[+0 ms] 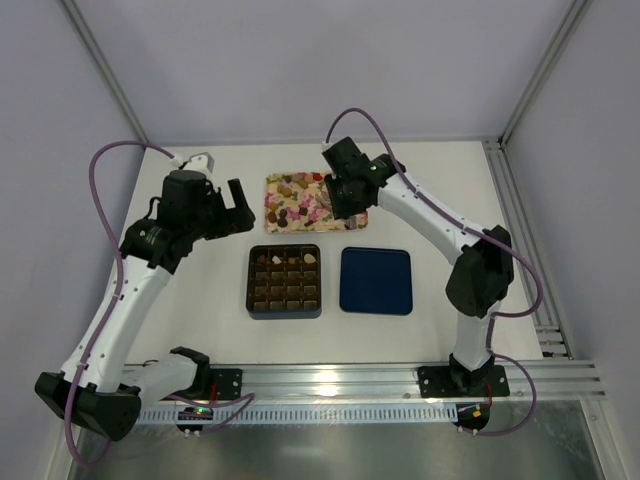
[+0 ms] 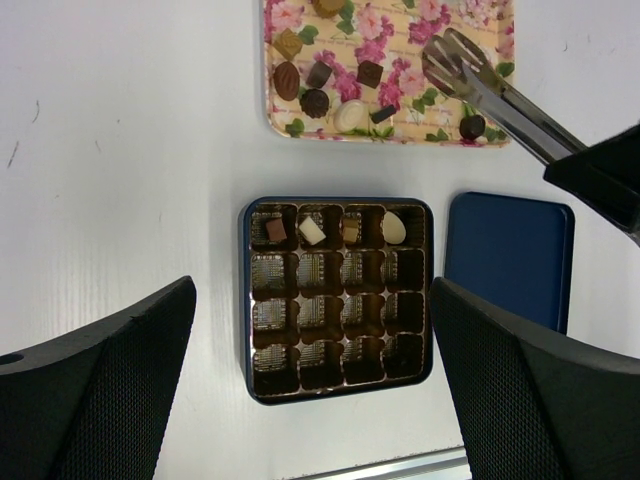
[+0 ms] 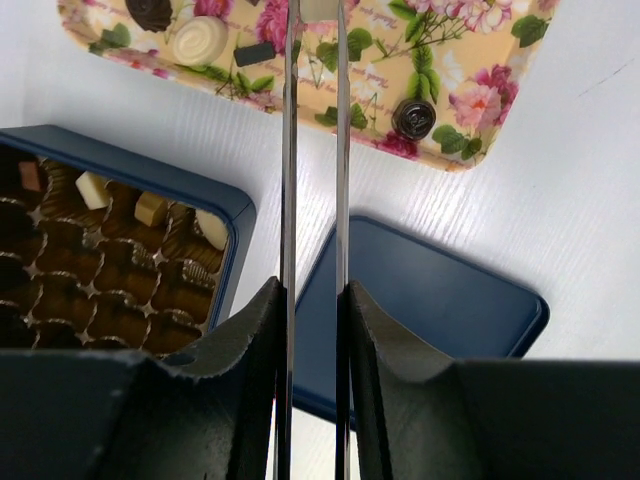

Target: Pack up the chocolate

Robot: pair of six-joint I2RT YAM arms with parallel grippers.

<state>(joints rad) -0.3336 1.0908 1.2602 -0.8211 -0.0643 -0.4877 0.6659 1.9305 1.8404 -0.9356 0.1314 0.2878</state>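
Top view: most of the chocolate (image 1: pixel 296 190) sits loose on the flowered tray (image 1: pixel 283 216) at the back of the table (image 1: pixel 212 300). A few pieces are already in the far row of the box (image 1: pixel 249 290) in front of it. The right gripper (image 1: pixel 345 196) hangs over the tray's right half, arm reaching in from the right with the elbow bent. The left gripper (image 1: pixel 238 210) sits left of the tray, well clear of any chocolate, fingers spread, arm arching up from the near-left corner. The lid (image 1: pixel 376 281) lies flat just right of the box.

Left wrist: the fingers are wide apart with nothing between them, looking straight down on the box. There are four pieces in its far row and the rest of the cells are bare. The tongs (image 2: pixel 478 80) slant in from the right over the tray, with a round dark piece just beside them.

Right wrist: the fingers are clamped on the tongs, whose two blades run up over the tray and out of frame. A dark swirl piece lies just right of the blades, and a white round one is off to the left. There's something pale between the blades at the top edge, can't tell what. The box is lower left and the lid is under the blades.
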